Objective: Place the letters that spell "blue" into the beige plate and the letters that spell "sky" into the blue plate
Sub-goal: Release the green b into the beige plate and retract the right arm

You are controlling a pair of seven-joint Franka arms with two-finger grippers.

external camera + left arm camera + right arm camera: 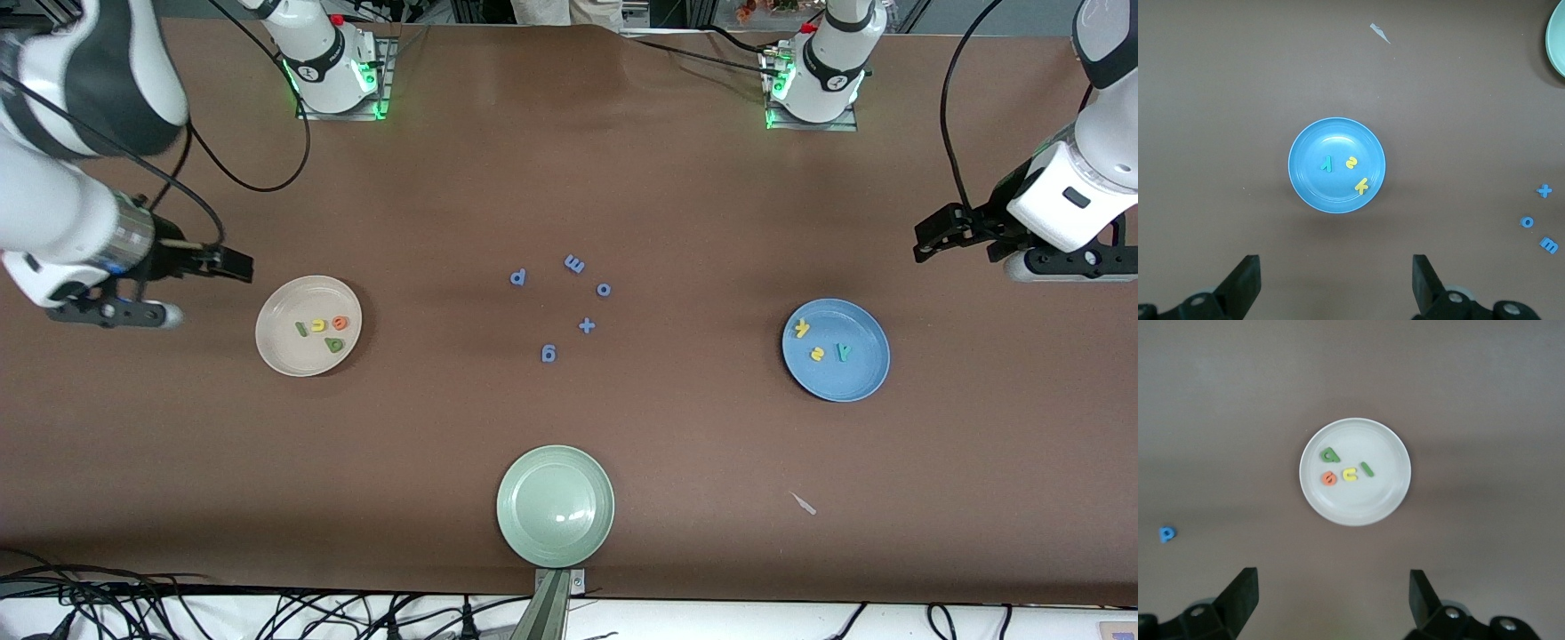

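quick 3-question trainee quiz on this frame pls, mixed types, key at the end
1. True or false: the pale green plate holds a letter.
2. How many letters lie in the beige plate?
3. The teal y lies: A) on the table, B) in the blue plate, C) in the left gripper.

Key: 1 false; 2 four; 3 B.

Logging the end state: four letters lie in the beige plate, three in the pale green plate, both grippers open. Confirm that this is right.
One thing is wrong: the front view shows the pale green plate empty. The three letters lie in the blue plate. Four letters in the beige plate and both grippers open, left, right, stand.
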